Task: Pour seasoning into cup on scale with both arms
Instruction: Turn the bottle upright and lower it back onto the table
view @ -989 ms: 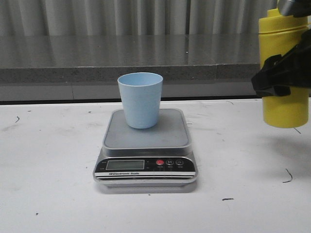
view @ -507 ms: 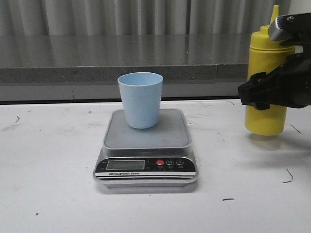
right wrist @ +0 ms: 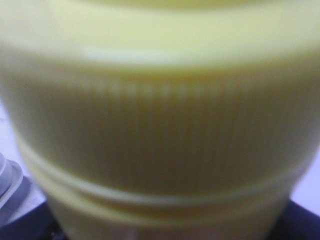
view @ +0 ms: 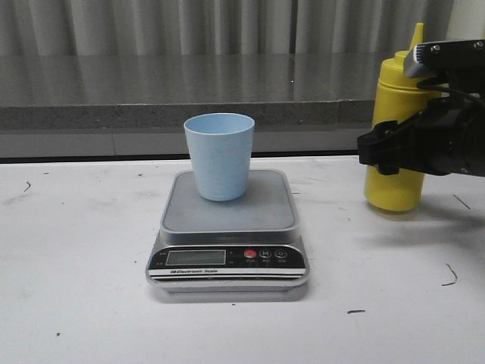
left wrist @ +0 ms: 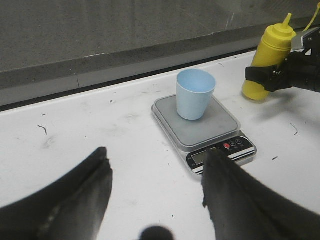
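The pale blue cup point(view: 219, 155) stands upright on the steel platform of the silver-grey scale point(view: 227, 227) at the table's middle. The yellow seasoning bottle point(view: 392, 189) is upright to the right of the scale, its nozzle pointing up. My right gripper point(view: 390, 150) is shut on the bottle's middle; whether its base touches the table I cannot tell. The bottle point(right wrist: 160, 125) fills the right wrist view. In the left wrist view the cup point(left wrist: 195, 100), scale point(left wrist: 215, 131) and bottle point(left wrist: 272, 50) show, and my left gripper point(left wrist: 157, 152) is open, empty and short of the scale.
A grey stone ledge point(view: 189, 91) runs along the back of the white table point(view: 76, 250), with a curtain behind it. Small dark marks dot the tabletop.
My right gripper has carried the bottle down and to the left, from high at the frame's right edge to table level near the scale. Cup and scale have not moved.
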Controlling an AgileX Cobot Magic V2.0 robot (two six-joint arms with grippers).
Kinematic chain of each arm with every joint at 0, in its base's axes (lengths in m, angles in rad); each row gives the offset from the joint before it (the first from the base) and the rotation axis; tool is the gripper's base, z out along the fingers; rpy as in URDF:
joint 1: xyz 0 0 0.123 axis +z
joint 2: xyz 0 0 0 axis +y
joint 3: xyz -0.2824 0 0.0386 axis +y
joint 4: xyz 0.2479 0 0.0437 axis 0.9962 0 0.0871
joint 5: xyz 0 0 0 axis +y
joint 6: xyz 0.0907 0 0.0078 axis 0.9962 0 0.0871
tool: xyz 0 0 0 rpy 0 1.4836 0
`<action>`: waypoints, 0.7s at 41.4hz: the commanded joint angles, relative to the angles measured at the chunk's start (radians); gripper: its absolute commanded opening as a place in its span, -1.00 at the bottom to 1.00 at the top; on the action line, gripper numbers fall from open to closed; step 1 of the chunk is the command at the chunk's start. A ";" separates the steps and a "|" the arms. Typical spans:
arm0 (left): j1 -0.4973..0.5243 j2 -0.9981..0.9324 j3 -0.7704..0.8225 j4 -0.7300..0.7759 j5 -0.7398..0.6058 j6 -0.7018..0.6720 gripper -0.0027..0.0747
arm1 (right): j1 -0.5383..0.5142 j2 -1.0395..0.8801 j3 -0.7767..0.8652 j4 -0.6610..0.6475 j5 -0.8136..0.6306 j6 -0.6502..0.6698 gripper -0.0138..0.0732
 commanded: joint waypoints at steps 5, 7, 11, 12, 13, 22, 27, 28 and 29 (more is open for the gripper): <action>0.003 0.009 -0.024 -0.003 -0.071 -0.008 0.10 | -0.006 -0.033 -0.028 -0.001 -0.093 0.004 0.20; 0.003 0.009 -0.024 -0.003 -0.071 -0.008 0.10 | -0.006 -0.033 -0.028 -0.001 -0.084 0.004 0.24; 0.003 0.009 -0.024 -0.003 -0.071 -0.008 0.10 | -0.006 -0.033 -0.028 -0.001 -0.082 0.004 0.30; 0.003 0.009 -0.024 -0.003 -0.071 -0.008 0.10 | -0.006 -0.033 -0.028 -0.001 -0.081 0.004 0.32; 0.003 0.009 -0.024 -0.003 -0.071 -0.008 0.10 | -0.006 -0.033 -0.028 -0.001 -0.077 0.004 0.37; 0.003 0.009 -0.024 -0.003 -0.071 -0.008 0.10 | -0.006 -0.033 -0.028 0.007 0.004 0.005 0.72; 0.003 0.009 -0.024 -0.003 -0.071 -0.008 0.10 | -0.006 -0.036 -0.028 0.007 0.042 0.007 0.71; 0.003 0.009 -0.024 -0.003 -0.071 -0.008 0.10 | -0.006 -0.040 -0.028 0.007 0.052 0.007 0.71; 0.003 0.009 -0.024 -0.003 -0.071 -0.008 0.10 | -0.006 -0.043 -0.028 0.007 0.061 0.007 0.71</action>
